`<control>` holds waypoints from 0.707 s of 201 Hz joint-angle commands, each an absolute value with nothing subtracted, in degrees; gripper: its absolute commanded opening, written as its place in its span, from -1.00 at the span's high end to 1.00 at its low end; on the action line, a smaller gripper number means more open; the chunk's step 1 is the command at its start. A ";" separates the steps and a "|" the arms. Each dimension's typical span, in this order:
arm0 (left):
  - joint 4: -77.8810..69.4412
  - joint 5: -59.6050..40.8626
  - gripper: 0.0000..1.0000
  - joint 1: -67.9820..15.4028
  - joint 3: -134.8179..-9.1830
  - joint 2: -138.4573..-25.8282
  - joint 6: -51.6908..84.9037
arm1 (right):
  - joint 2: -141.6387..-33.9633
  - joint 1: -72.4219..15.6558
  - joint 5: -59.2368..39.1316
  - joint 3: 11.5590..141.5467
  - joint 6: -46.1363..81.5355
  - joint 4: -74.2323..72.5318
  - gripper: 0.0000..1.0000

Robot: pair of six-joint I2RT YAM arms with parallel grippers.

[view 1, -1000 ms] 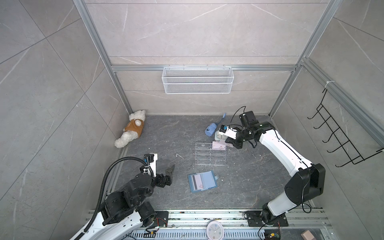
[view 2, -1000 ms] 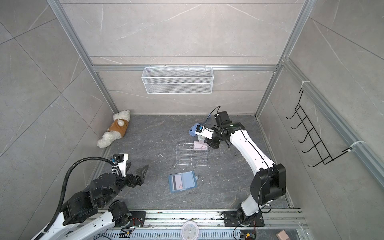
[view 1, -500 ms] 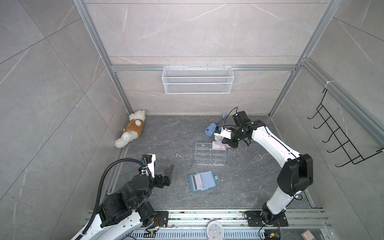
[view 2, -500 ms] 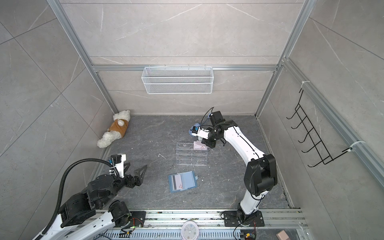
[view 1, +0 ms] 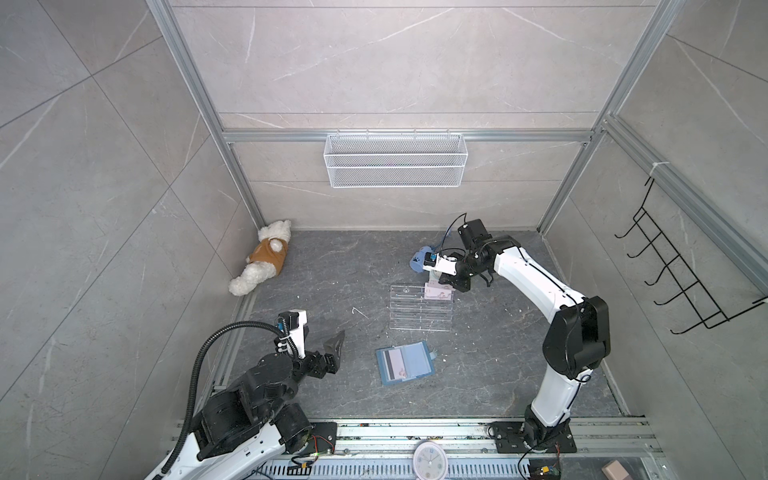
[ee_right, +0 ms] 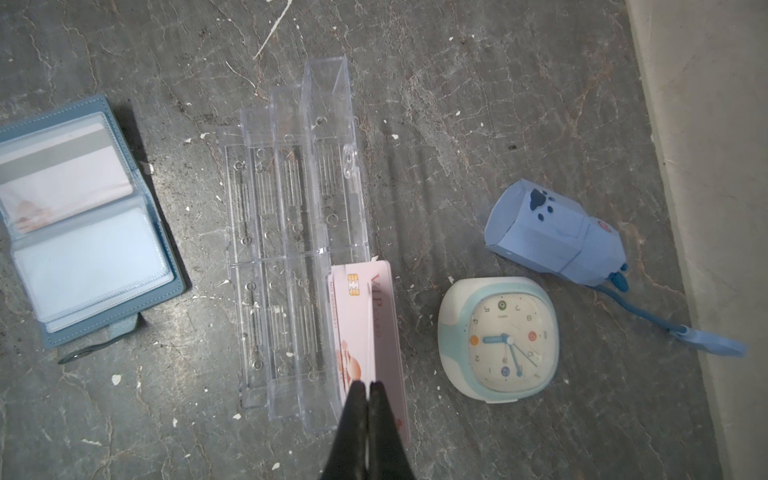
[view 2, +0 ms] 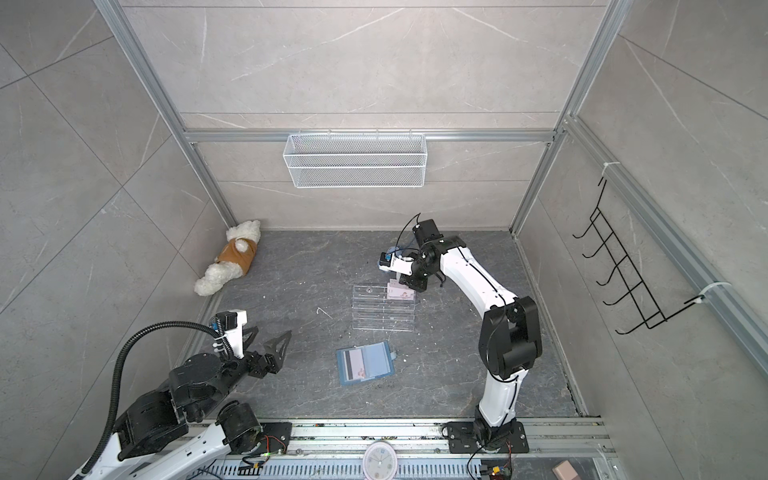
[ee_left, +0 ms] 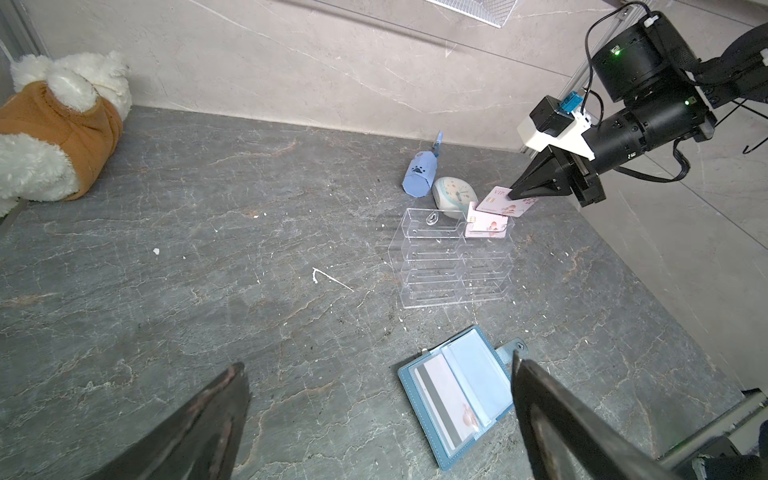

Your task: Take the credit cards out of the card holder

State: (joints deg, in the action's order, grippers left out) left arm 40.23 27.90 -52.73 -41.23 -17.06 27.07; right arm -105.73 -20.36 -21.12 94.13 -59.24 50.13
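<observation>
The card holder (view 1: 405,362) (view 2: 365,363) lies open on the floor, and one of the credit cards (ee_left: 446,405) shows its dark stripe in a clear sleeve. My right gripper (ee_left: 513,194) (ee_right: 365,384) is shut on a pink credit card (ee_left: 498,201), holding it just over the back right slot of the clear acrylic rack (view 1: 417,309). A second pink card (ee_left: 486,227) stands in that slot. My left gripper (view 2: 273,330) (ee_left: 376,359) hangs open and empty to the left of the card holder.
A small clock (ee_right: 498,340) and a blue pouch (ee_right: 552,237) lie just behind the rack, near the back wall. A teddy bear (view 1: 264,262) sits in the back left corner. A wire basket (view 1: 395,160) hangs on the back wall and a hook rack (view 1: 685,274) on the right wall.
The right arm has folded its elbow in and carried the card slightly left and lower, over the rack. The left arm has hardly moved.
</observation>
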 commanded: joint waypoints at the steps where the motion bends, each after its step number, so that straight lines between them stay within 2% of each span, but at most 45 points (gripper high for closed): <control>1: 38.25 28.24 -0.99 -52.65 -40.78 -16.61 27.26 | -107.18 -20.83 -20.75 96.29 -61.80 52.28 1.00; 142: 38.01 28.64 -0.99 -52.65 -40.68 -18.04 26.99 | -109.64 -20.83 -23.96 97.51 -65.51 53.24 1.00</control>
